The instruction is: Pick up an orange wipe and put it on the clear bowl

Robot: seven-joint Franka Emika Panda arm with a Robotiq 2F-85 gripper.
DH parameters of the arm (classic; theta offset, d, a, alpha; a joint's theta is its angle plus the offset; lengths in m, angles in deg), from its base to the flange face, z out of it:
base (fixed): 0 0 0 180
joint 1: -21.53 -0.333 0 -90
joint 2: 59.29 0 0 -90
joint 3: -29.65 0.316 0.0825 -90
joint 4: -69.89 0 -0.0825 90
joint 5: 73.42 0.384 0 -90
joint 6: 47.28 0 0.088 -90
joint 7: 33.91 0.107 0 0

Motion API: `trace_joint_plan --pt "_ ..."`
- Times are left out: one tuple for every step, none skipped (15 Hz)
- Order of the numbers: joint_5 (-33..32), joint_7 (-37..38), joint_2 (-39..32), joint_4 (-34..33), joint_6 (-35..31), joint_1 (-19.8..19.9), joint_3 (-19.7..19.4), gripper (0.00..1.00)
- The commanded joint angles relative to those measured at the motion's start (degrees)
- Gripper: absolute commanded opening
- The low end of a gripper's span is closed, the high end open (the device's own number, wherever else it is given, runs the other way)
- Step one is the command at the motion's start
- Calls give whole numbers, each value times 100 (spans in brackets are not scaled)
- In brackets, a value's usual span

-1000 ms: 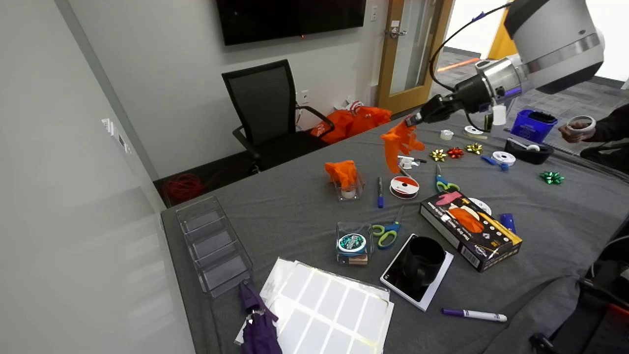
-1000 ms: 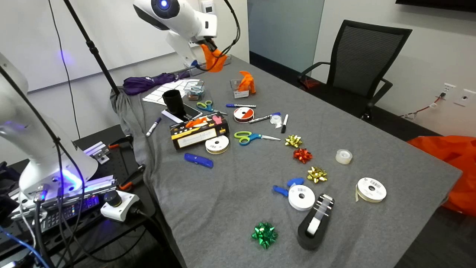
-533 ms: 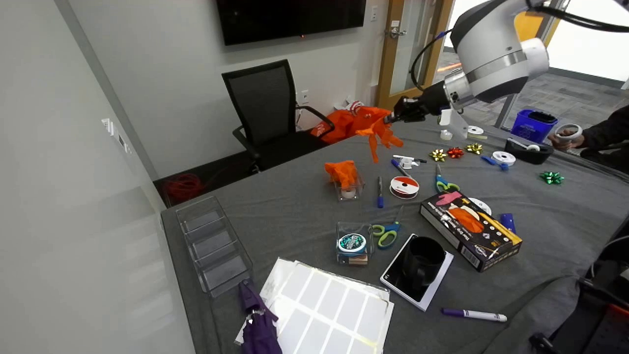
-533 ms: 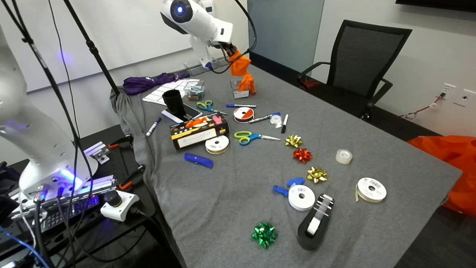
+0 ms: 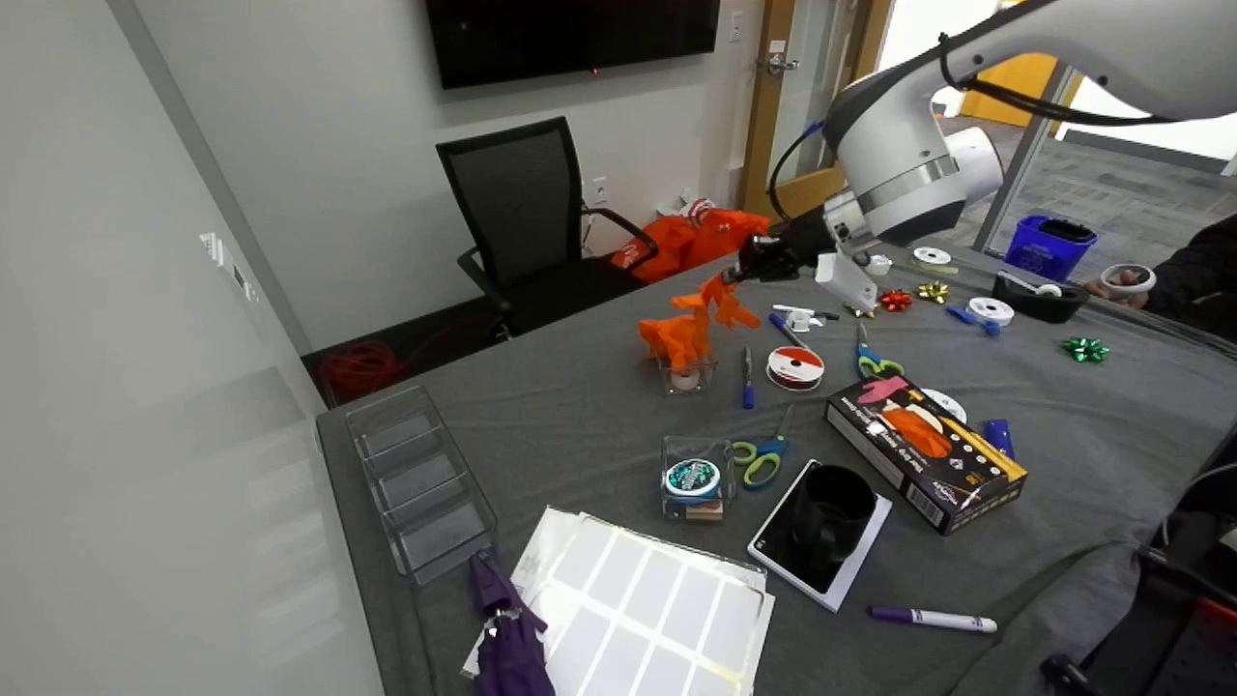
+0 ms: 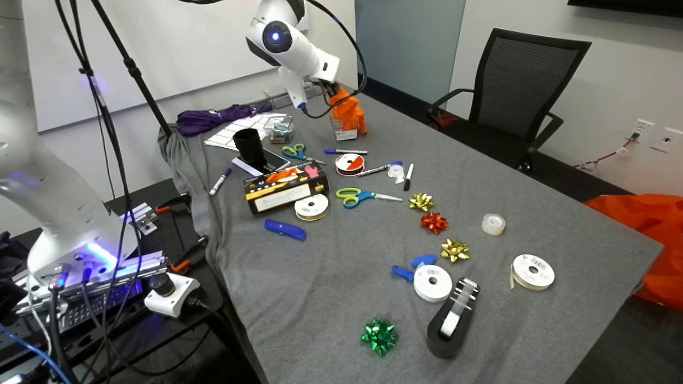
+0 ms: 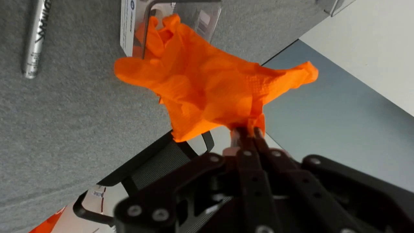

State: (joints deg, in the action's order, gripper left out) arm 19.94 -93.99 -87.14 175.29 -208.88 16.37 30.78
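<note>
1. Orange wipe [image 7: 220, 84], glove-shaped: pinched at one end by the gripper [image 7: 247, 132], whose fingertips are pressed together on it; the rest hangs loose, finger-like flaps splayed.
2. Position: held just beside the clear bowl [image 7: 212, 13], a square-walled box. In the wrist view it overlaps the rim; cannot tell whether it touches.
3. Second orange wipe [image 5: 670, 338] sits in the bowl, part spilling over the rim. The two run into one patch in an exterior view; contact unclear.
4. Small white roll [image 5: 685, 381] visible low in the bowl.
5. Silver marker [image 7: 35, 42] on grey cloth [image 7: 71, 129], apart from the bowl.
6. Blue-capped marker [image 5: 748, 379] lies between bowl and red-and-white ribbon spool [image 5: 795, 365].
7. Black mug [image 5: 836, 503] upright on a black-faced, white-edged slab [image 5: 776, 537]; printed glove box [image 5: 923, 449] near it.
8. Green bow [image 6: 380, 337] and black tape dispenser [image 6: 453, 320] near each other, well apart from the bowl in both exterior views.
</note>
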Motion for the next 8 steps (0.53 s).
trace_joint_plan --pt "319 -162 -215 -204 73 -10 113 0" --pt "356 -143 -274 -270 63 -17 130 0" --pt "398 -147 -342 -346 56 -17 145 0" --pt "429 -136 -407 -431 50 -16 151 0" --pt "457 -120 -472 -526 39 -12 154 0" --pt "486 -86 -552 -641 12 -15 149 0" --pt "465 -12 -625 -725 -32 -27 134 0" --pt "453 1 -687 -802 -78 -33 118 0"
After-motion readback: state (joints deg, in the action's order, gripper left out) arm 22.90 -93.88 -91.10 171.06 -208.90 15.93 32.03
